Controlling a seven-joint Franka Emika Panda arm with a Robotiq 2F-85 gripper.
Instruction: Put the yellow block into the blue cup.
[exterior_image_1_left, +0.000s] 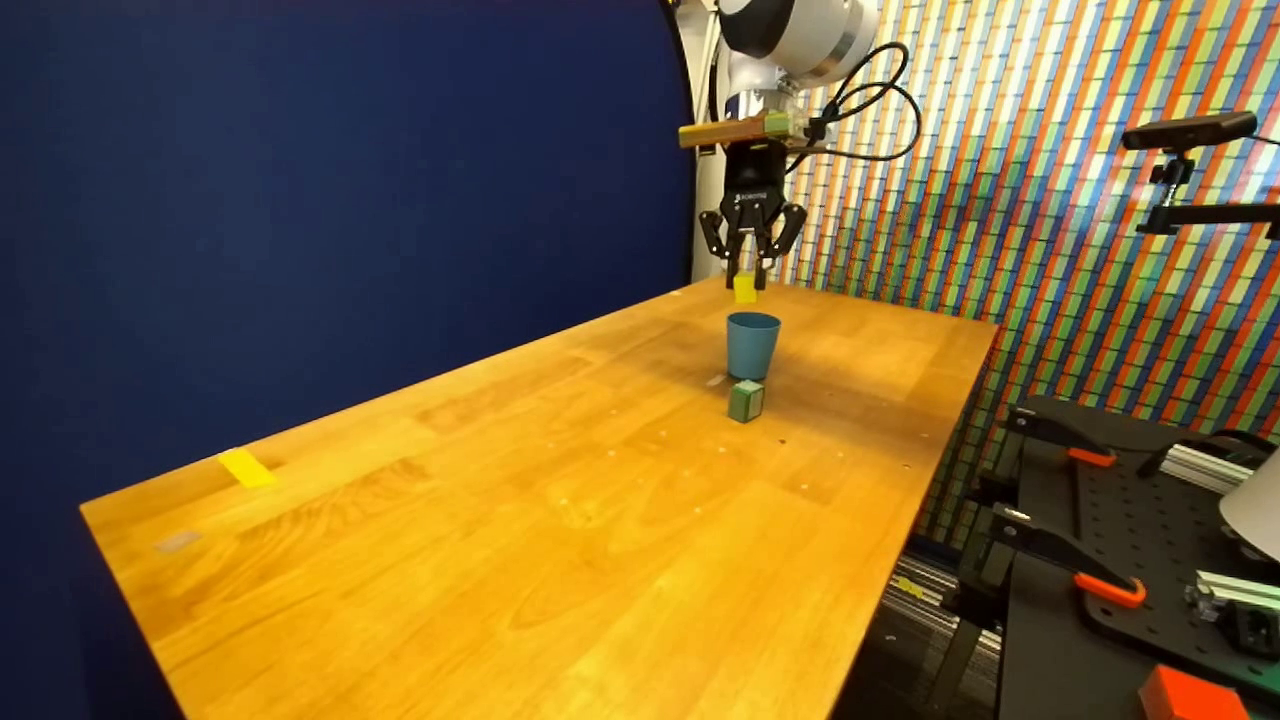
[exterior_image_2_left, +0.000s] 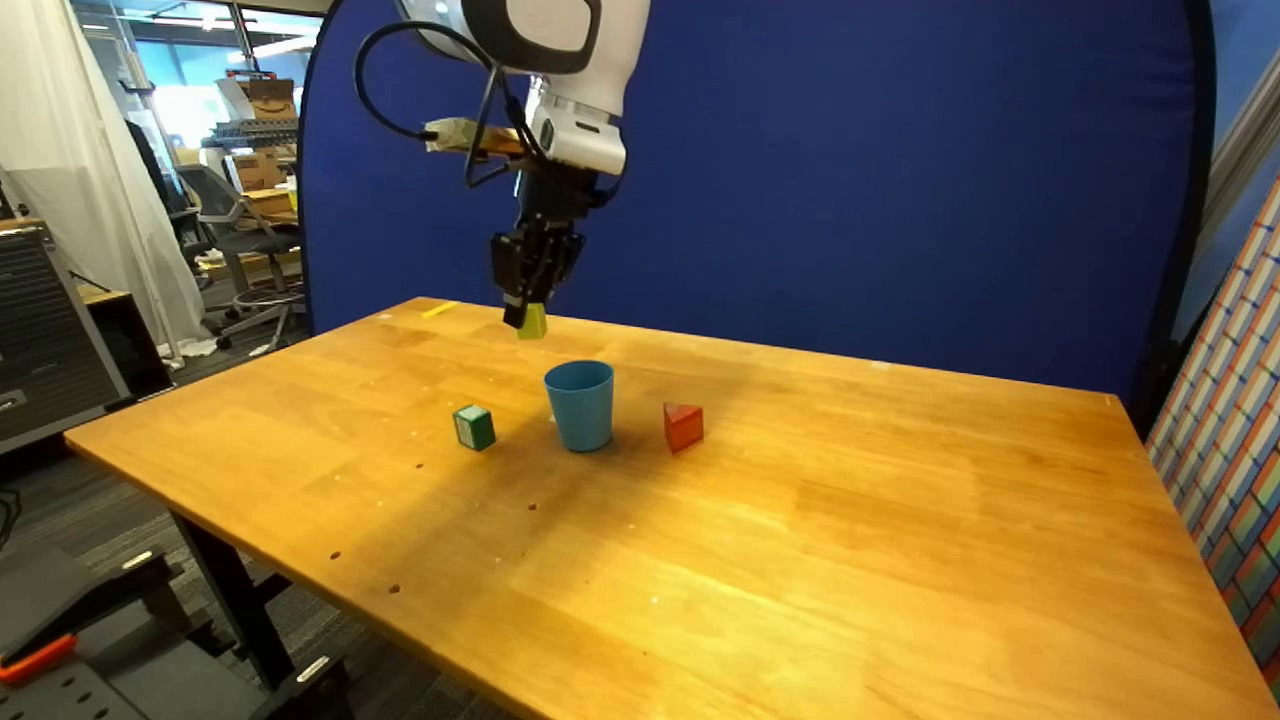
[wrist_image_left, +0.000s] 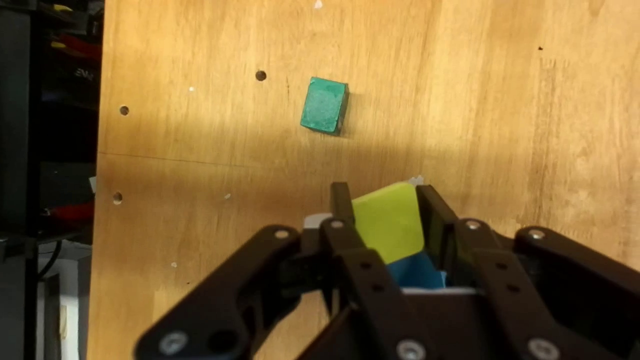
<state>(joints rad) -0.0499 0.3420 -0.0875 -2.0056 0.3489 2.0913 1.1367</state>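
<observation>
Above a wooden table (exterior_image_2_left: 850, 560), a Robotiq gripper (exterior_image_1_left: 745, 287) holds a yellow block (exterior_image_2_left: 533, 322) higher than the rim of a blue cup (exterior_image_2_left: 582, 408).

The fingers (wrist_image_left: 434, 215) are clamped on two sides of the block, which is in the air, outside the cup; whether it lines up with the cup's mouth, I cannot tell. The cup stands upright, between a green block (exterior_image_2_left: 474, 427) and a red block (exterior_image_2_left: 684, 427) in an exterior view, apart from both. In the wrist view, block and gripper hide most of the cup. Around the table are a dark blue backdrop (exterior_image_1_left: 350, 200), a camera on a bracket (exterior_image_1_left: 1190, 130) and a black bench (exterior_image_1_left: 1040, 660) with orange-tipped clamps (exterior_image_1_left: 1110, 590). A strip of yellow tape (exterior_image_1_left: 246, 467) lies by the table's edge.
</observation>
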